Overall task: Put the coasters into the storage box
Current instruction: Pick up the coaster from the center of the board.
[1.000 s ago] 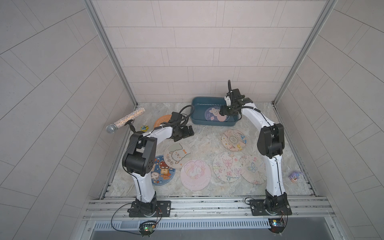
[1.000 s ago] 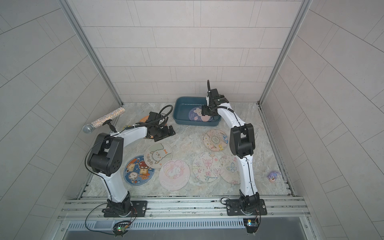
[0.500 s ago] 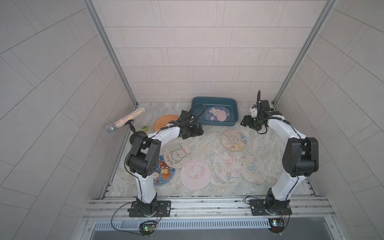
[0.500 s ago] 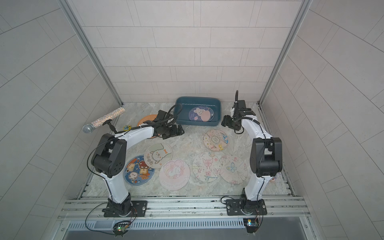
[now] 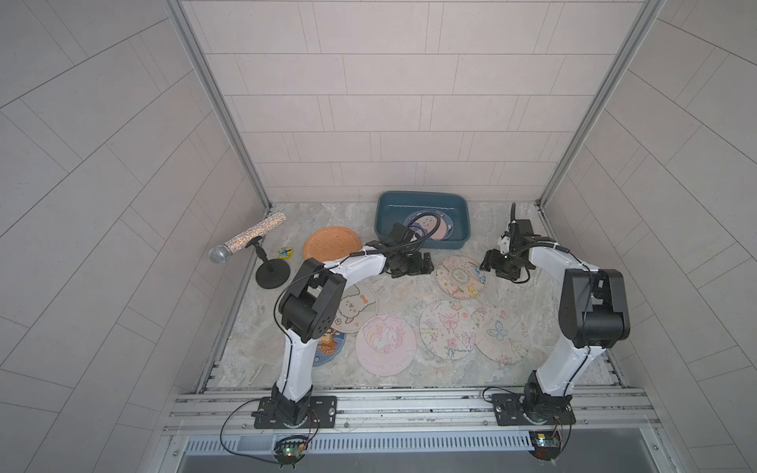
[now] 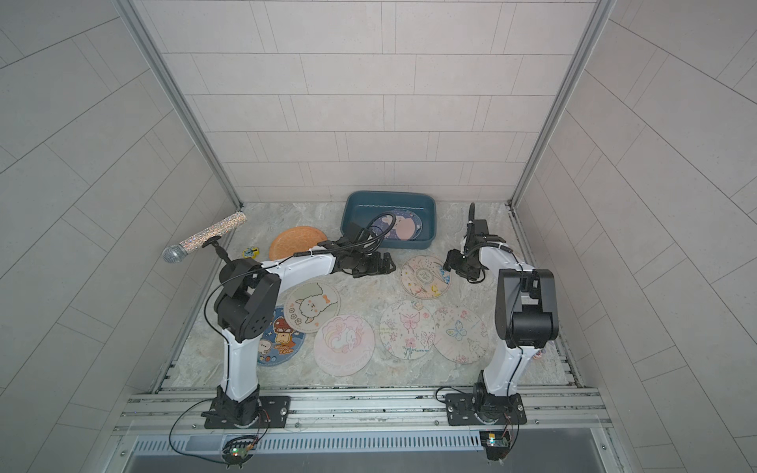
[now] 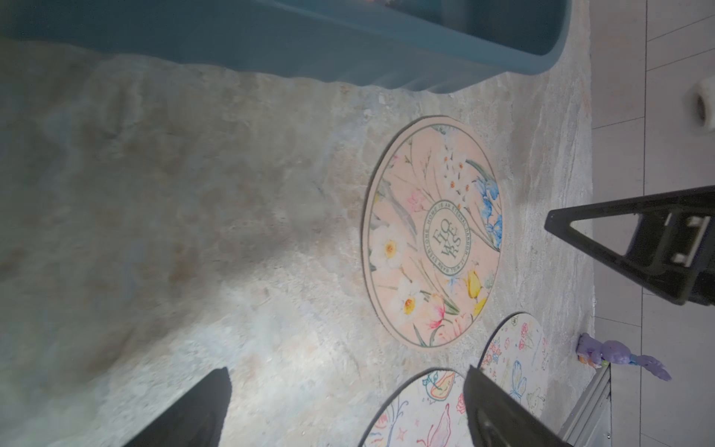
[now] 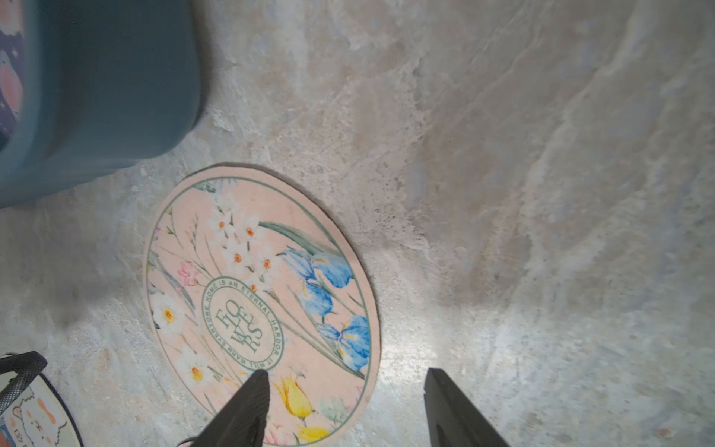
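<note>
In both top views our right gripper has left the storage box, where a coaster lies, and swung back to the flowered coaster. The left gripper has come across to its left side.

Left wrist view: jaws wide apart, empty.

Right wrist view: jaws apart, empty, straddling the flowered coaster's right rim. We judge it the next pick. Seven lie outside.

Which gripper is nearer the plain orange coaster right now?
Left. The left gripper is off the orange coaster's right side, not touching it. The right gripper is farther that way, beyond the flower coaster.
</note>
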Robot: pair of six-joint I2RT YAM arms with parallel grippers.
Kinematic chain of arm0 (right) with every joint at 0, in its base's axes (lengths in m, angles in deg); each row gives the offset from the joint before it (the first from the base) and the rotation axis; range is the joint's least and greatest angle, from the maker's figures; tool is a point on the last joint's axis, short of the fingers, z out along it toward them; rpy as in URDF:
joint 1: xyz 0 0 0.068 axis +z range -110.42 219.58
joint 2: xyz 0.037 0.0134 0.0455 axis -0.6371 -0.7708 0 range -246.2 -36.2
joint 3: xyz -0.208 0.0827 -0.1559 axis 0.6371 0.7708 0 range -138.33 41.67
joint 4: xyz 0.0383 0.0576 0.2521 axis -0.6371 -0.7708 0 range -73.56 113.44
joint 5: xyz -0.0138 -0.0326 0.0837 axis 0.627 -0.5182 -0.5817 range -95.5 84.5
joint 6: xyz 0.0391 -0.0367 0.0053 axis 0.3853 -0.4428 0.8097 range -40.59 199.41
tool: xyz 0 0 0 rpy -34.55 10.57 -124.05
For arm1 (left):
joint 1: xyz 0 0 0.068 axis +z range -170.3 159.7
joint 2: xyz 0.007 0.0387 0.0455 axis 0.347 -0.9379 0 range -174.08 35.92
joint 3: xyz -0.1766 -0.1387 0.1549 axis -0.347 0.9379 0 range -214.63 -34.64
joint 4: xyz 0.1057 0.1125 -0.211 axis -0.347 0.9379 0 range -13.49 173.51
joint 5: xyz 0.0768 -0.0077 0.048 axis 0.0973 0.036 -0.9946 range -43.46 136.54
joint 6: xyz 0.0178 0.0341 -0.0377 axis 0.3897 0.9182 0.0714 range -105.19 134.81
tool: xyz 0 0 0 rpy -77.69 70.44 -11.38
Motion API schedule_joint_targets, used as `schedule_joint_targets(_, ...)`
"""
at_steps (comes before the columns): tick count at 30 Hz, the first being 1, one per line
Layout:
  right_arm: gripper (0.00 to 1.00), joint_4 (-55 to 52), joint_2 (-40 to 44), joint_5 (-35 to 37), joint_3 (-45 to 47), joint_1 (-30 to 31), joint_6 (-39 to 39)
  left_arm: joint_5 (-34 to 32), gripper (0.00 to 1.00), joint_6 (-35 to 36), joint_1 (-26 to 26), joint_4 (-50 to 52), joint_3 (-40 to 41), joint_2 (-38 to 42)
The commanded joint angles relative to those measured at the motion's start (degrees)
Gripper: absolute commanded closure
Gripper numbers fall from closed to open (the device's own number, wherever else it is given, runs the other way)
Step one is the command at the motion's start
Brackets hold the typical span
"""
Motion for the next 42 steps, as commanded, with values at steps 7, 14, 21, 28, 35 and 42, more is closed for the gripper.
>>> schedule_joint_targets(7, 0.34, 2.89, -3.03, -1.41, 1.94, -0.48, -0.16, 1.81, 0.09, -2.50, -2.35, -2.74, -5.61, -6.77)
schedule_joint_targets(14, 0.35, 3.49, -4.72, -2.68, 2.26, -0.48, -0.46, 2.13, 0.13, -3.72, -3.74, -3.61, -7.90, -10.21)
schedule_joint_targets(21, 0.39, 4.36, -5.85, -4.91, 3.02, -0.31, -0.56, 2.19, 0.14, -3.56, -4.85, -0.86, -10.40, -12.65)
schedule_joint_targets(28, 0.43, 4.13, -6.46, -5.86, 3.09, 0.53, -1.12, 1.85, 0.17, -3.29, -5.60, 1.42, -12.20, -13.85)
schedule_joint_targets(35, 0.47, 3.76, -7.26, -6.52, 3.53, 1.26, -1.83, 1.94, 0.21, -2.88, -6.13, 2.76, -13.35, -14.57)
schedule_joint_targets(42, 0.53, 3.90, -7.63, -6.67, 3.45, 1.41, -2.14, 1.74, 0.23, -2.68, -6.39, 3.21, -13.18, -14.59)
